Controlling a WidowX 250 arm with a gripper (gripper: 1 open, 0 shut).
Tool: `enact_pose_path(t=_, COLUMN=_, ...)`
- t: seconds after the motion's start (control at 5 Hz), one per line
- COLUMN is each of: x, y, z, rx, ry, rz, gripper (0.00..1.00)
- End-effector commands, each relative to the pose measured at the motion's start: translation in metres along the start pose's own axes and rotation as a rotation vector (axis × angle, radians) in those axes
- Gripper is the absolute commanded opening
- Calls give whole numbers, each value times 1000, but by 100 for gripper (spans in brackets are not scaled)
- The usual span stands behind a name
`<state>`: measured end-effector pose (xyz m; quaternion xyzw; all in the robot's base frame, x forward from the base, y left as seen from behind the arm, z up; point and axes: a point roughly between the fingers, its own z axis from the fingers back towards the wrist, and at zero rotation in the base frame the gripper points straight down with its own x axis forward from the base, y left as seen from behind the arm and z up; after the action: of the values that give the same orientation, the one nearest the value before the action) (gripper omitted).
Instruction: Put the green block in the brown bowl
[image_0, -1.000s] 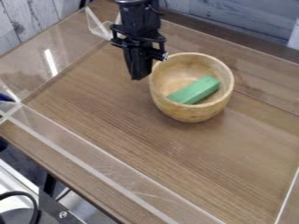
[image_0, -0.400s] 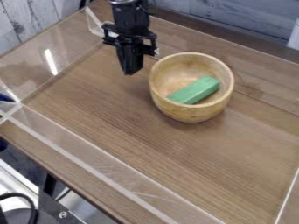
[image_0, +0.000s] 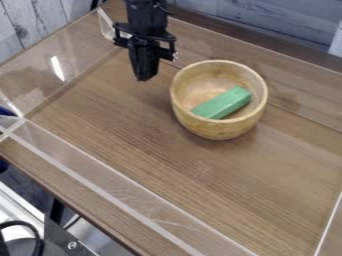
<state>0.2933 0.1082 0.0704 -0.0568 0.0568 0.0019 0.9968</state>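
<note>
1. The green block (image_0: 222, 103) is seen lying inside the brown bowl (image_0: 219, 97), tilted against the pale inner wall, its long axis running from lower left to upper right.
2. The pincer (image_0: 144, 72) is held pointing straight down, just beside the bowl's left rim and apart from it; its jaws are pressed together and nothing is pinched (the block is well clear of them).
3. The wooden counter (image_0: 147, 150) is bounded by clear plastic walls (image_0: 80, 160) on the near and left sides; wide bare room is left in front of the bowl and to its left.
4. Compared with a second ago, the pincer is found shifted leftward, away from the bowl's rim; bowl and block are unmoved.
</note>
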Motion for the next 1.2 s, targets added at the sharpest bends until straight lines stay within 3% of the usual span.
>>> enact_pose_path(t=0.0, x=8, y=12, z=21, rx=63, ry=-31, rz=18, gripper=0)
enact_pose_path(t=0.6, x=8, y=13, z=-2, rx=32, ry=-16, rz=105, gripper=0)
enact_pose_path(t=1.0, x=-8, y=22, z=-23, rx=60, ry=-32, rz=130, gripper=0)
